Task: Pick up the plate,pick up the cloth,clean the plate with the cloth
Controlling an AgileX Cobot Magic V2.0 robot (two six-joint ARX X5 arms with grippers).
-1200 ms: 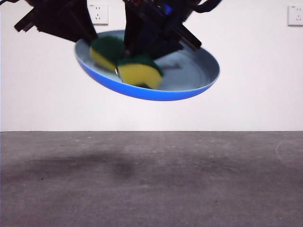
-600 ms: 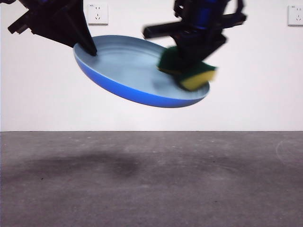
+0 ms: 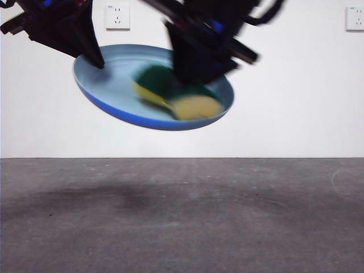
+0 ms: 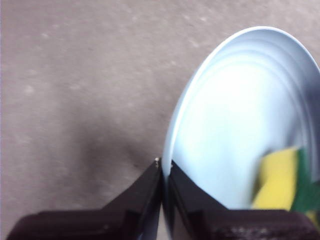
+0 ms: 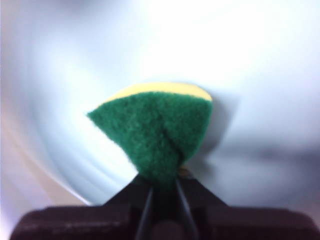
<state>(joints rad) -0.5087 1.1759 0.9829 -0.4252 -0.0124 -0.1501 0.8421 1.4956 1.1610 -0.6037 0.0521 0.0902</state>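
The light-blue plate (image 3: 114,85) hangs tilted in the air above the table. My left gripper (image 3: 94,60) is shut on its rim at the upper left, which the left wrist view shows with the jaws pinching the plate (image 4: 225,130) edge. The cloth (image 3: 190,102), a yellow sponge with a green top, presses on the plate's inside near the middle. My right gripper (image 3: 193,77) comes from above and is shut on the cloth (image 5: 155,130), folding its green side. The yellow edge of the cloth (image 4: 277,177) also shows in the left wrist view. The right arm looks blurred.
A grey table (image 3: 182,216) lies well below the plate, with the arms' shadow on it. The white wall behind carries two sockets (image 3: 117,16).
The cloth swept from the plate's left side to its right edge, then back toward the middle. The plate shifted slightly left and tilted a little differently in the left gripper.
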